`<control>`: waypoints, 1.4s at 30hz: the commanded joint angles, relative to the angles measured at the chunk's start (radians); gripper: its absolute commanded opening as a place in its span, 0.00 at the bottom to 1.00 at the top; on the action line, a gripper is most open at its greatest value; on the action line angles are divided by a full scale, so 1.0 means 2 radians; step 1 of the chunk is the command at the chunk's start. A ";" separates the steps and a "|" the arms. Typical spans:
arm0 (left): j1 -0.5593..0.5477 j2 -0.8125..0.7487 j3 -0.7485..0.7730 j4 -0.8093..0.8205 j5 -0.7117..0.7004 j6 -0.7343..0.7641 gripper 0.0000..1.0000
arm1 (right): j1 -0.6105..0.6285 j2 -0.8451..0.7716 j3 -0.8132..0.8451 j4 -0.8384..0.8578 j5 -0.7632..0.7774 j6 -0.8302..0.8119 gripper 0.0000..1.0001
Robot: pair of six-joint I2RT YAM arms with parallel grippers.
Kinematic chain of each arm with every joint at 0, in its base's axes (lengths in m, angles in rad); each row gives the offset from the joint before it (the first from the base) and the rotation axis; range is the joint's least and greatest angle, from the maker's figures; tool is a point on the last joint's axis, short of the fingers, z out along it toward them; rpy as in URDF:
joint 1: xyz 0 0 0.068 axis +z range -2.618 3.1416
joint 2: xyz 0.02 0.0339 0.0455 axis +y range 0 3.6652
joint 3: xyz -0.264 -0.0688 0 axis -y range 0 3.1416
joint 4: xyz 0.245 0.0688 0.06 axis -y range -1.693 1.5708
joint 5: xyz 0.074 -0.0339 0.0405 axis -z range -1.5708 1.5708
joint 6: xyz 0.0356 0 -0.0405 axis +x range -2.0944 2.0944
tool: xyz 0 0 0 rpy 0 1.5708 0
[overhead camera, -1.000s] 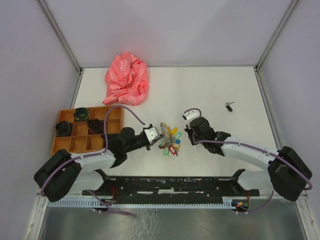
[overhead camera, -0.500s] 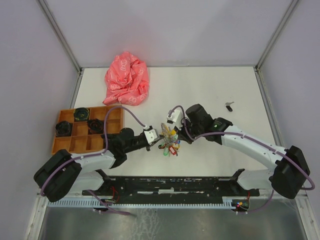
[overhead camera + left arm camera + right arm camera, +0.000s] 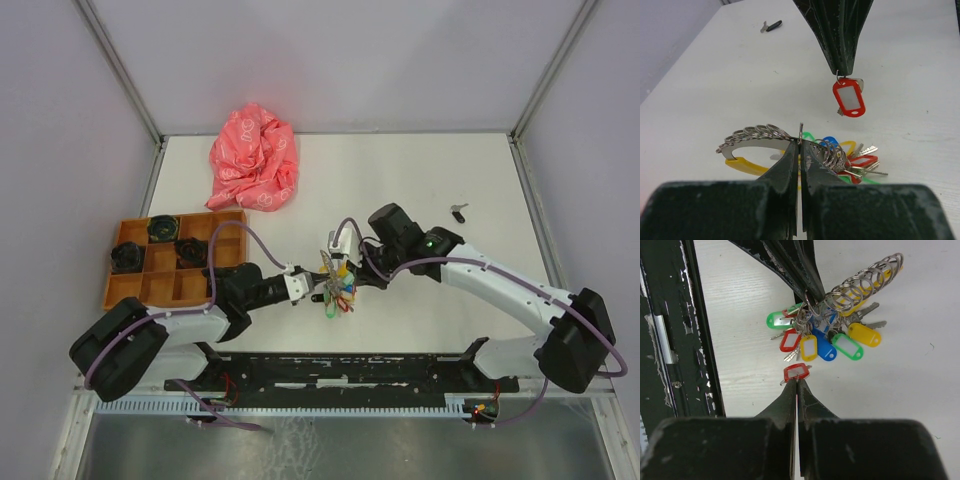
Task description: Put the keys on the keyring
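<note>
Right jaws swung over keyring (image 3: 757,136), pinching red key (image 3: 849,98).

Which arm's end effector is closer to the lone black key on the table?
Right. The right end effector is left of and in front of the black key; the left end effector lies farther left.

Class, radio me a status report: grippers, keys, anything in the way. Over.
Left gripper shut on keyring. Right gripper shut on red key, near the ring, not yet on it. Black key lies far off on table. Nothing between.
</note>
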 commanded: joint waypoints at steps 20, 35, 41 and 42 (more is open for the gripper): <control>-0.023 0.025 -0.003 0.146 -0.041 0.144 0.03 | 0.060 -0.082 -0.056 0.112 0.092 -0.165 0.01; -0.045 0.032 -0.024 0.198 -0.059 0.162 0.03 | 0.120 -0.102 -0.070 0.121 0.186 -0.230 0.01; -0.050 0.034 -0.031 0.209 -0.056 0.167 0.03 | 0.123 -0.106 -0.089 0.157 0.200 -0.251 0.01; -0.050 0.033 -0.032 0.211 -0.056 0.167 0.03 | 0.123 -0.108 -0.092 0.161 0.199 -0.255 0.01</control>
